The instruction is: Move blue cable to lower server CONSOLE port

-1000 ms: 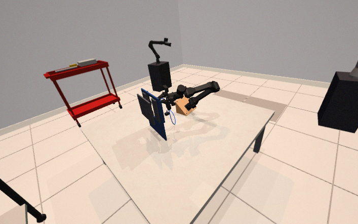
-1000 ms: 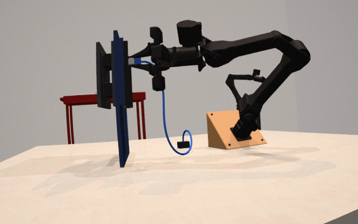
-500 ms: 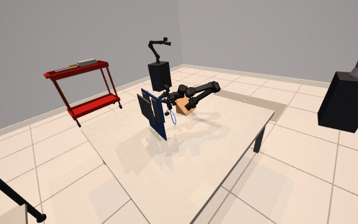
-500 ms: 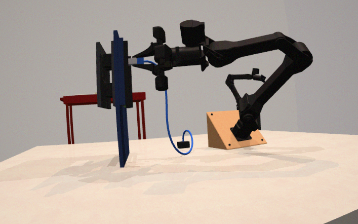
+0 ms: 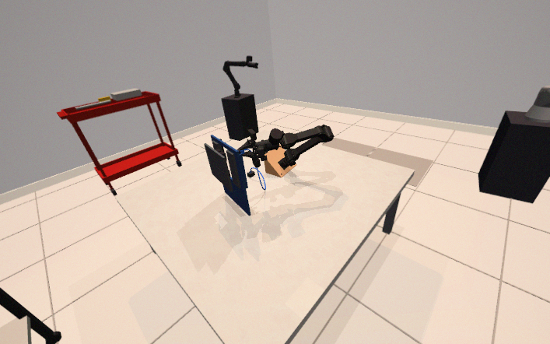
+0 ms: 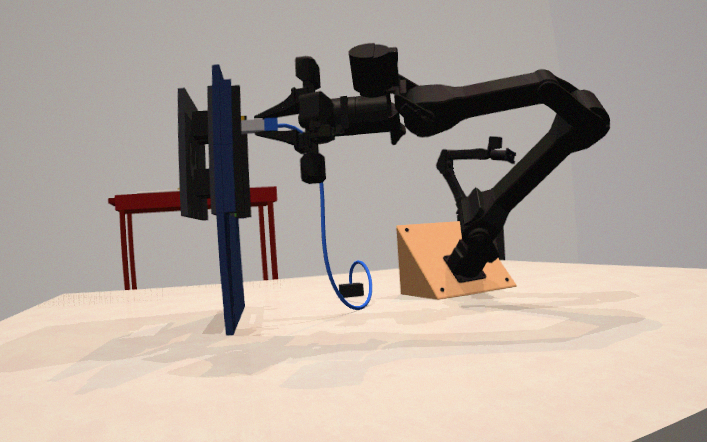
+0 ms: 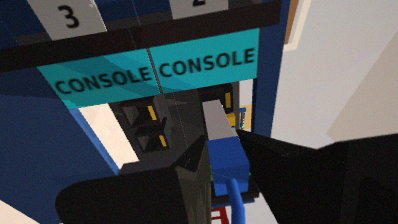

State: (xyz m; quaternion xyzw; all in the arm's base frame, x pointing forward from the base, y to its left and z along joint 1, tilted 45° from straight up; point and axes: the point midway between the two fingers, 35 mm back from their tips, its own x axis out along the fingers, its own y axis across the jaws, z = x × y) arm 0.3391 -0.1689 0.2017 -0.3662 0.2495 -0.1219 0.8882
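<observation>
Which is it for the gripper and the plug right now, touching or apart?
Touching. The wrist view shows the gripper closed around the plug, one finger against each side of its blue body.
</observation>
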